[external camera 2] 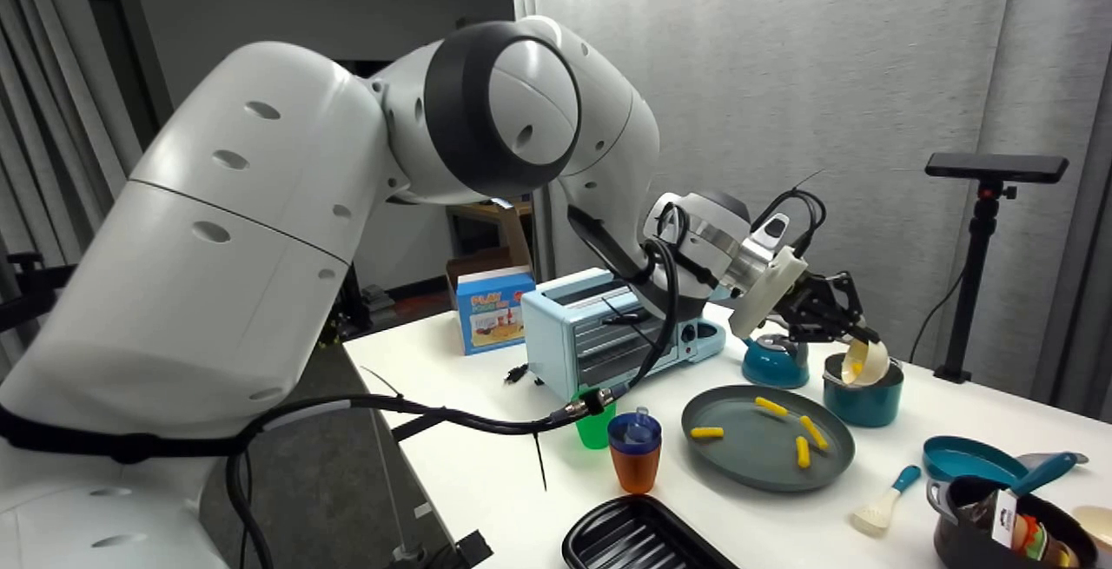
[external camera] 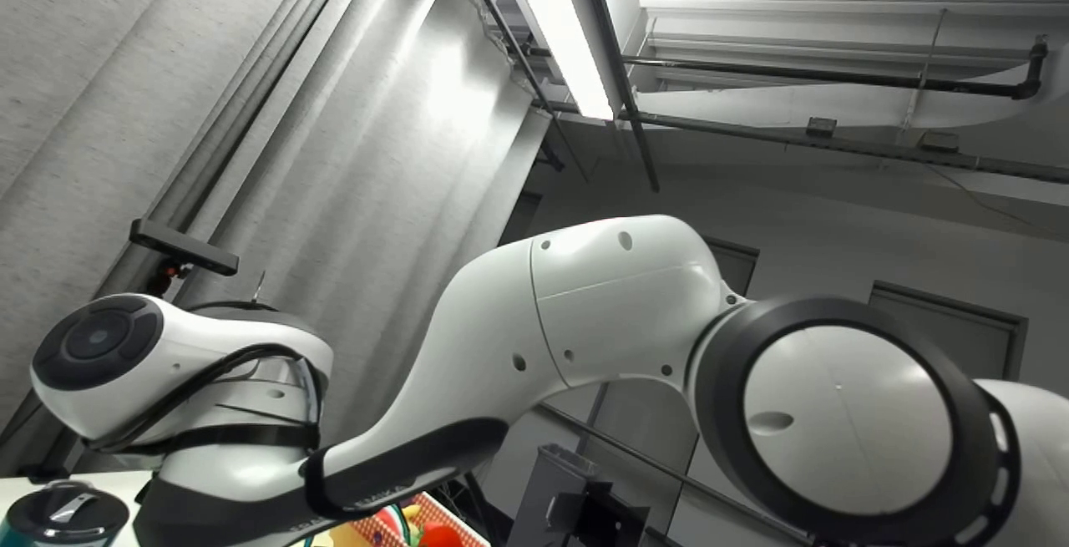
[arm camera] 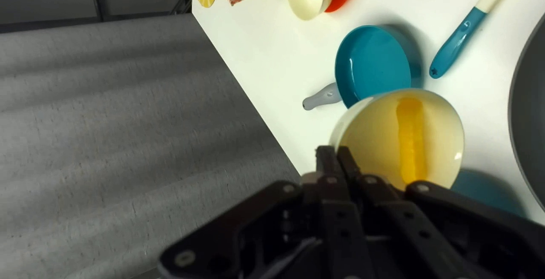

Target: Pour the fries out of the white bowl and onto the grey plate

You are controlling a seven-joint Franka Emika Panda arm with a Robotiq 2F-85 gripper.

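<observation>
I have the black two-fingered hand (arm camera: pixel 336 153) nearly closed, its tips pinching the wall of the glossy, cream-white round bowl (arm camera: pixel 370 142). The bowl is tipped onto its side, and through the wrist view I see one long yellow fry (arm camera: pixel 411 142) lying inside. In an exterior view I have the bowl raised above the white counter (external camera 2: pixel 782 525), at the mouth of the round teal pot (external camera 2: pixel 862 406); I can't tell whether those two touch. Just beside that pot, the wide, round dark-grey plate (external camera 2: pixel 743 456) lies flat, with four stubby yellow fries (external camera 2: pixel 814 433) on it, three toward the pot's side and one near the opposite rim. A squat teal kettle (external camera 2: pixel 776 367) stands just behind the plate. Between the plate and a round teal frying pan with a grey handle (arm camera: pixel 374 66) I see a cream-headed, teal-handled spatula (arm camera: pixel 457 42). Near the plate stand an orange tumbler with a blue top (external camera 2: pixel 635 465) and a bright green cup (external camera 2: pixel 595 430).
</observation>
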